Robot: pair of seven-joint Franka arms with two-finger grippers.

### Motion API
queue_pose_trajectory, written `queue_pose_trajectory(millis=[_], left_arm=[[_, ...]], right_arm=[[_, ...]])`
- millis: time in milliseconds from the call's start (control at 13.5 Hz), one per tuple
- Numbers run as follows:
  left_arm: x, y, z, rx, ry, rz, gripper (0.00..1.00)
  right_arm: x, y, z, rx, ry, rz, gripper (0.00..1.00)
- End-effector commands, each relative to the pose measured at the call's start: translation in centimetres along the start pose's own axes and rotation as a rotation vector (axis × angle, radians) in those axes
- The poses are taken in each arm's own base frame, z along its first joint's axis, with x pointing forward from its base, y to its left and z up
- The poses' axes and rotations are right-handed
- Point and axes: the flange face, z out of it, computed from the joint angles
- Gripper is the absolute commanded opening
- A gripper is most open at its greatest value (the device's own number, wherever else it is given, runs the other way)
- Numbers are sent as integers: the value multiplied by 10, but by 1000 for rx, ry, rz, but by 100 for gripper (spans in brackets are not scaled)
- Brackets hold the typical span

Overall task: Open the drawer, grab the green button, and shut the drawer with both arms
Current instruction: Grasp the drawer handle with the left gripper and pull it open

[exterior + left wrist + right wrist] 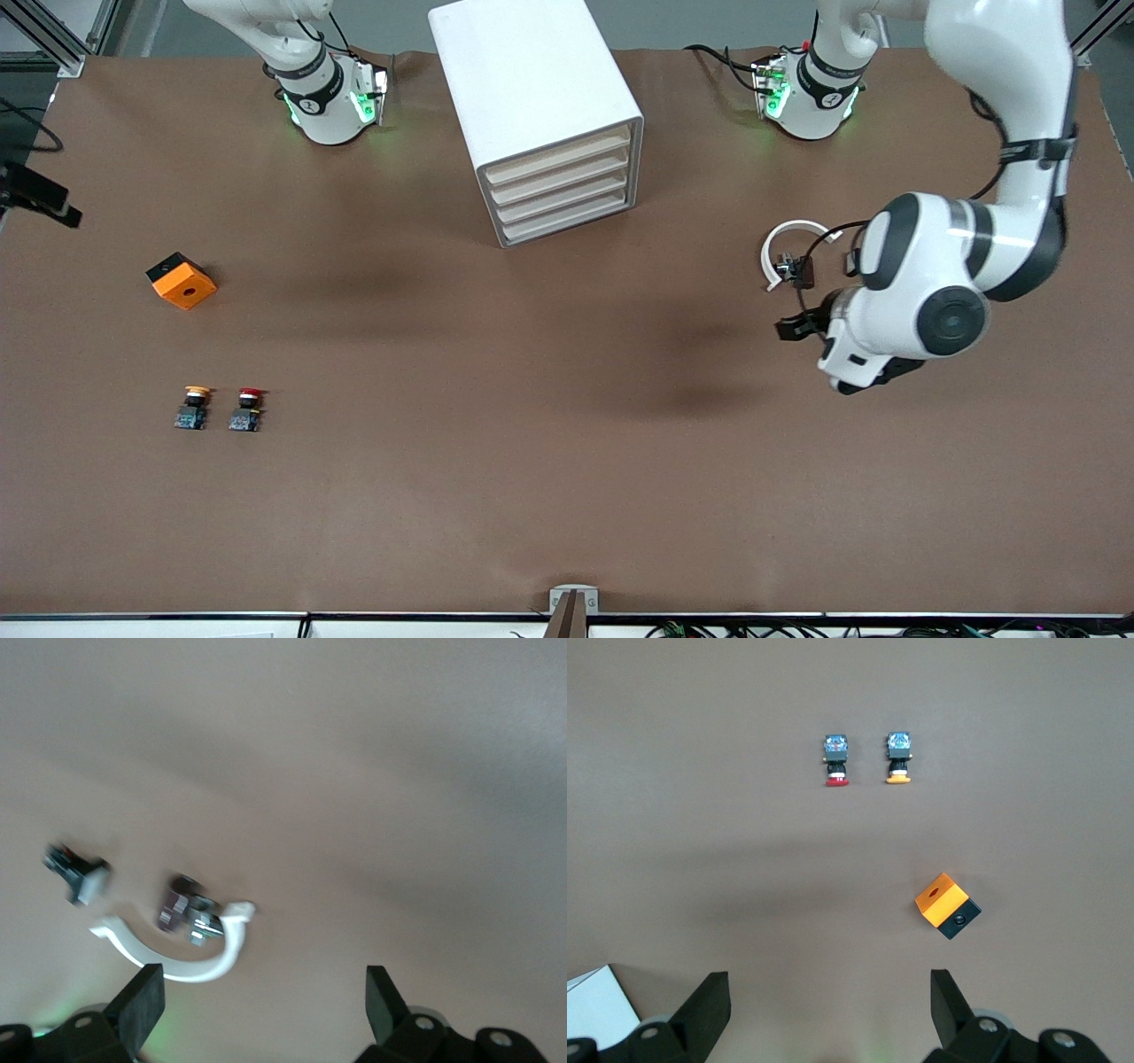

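Note:
The white cabinet (540, 106) stands at the table's middle, near the robots' bases. Its four cream drawer fronts (564, 189) are all shut, so I cannot single out the drawer by sight. The button is hidden. My left gripper (264, 992) hangs open and empty over bare table toward the left arm's end, close to a white curved piece (190, 961). My right gripper (830, 997) is open and empty, high over the table toward the right arm's end, with a corner of the cabinet (598, 1005) at the edge of its view. It is at the left edge of the front view.
A yellow-capped button (193, 408) and a red-capped button (247, 409) stand side by side toward the right arm's end. An orange block (181, 280) lies farther from the front camera than they do. The white curved piece (788, 244) carries small metal parts (791, 266).

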Motion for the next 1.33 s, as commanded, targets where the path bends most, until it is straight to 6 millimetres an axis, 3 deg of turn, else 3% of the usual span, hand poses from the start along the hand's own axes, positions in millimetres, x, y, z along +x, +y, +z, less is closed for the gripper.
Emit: queue_pose_trajectory(millis=[0, 148, 295, 443, 812, 1255], left_arm=[[-2, 45, 13, -51, -75, -204, 100], [-7, 74, 37, -100, -204, -334, 100], [-6, 97, 75, -153, -405, -483, 100], [-18, 114, 97, -135, -512, -572, 100], [-62, 133, 169, 231, -752, -875, 100], [-125, 171, 214, 493, -836, -1075, 100]], right_arm=[[19, 10, 11, -13, -11, 4, 100], [30, 13, 30, -11, -39, 9, 100], [30, 19, 32, -10, -45, 18, 100], [30, 19, 32, -13, -47, 21, 100], [31, 23, 35, 14, -41, 45, 100], [32, 2, 34, 12, -44, 185, 100]])
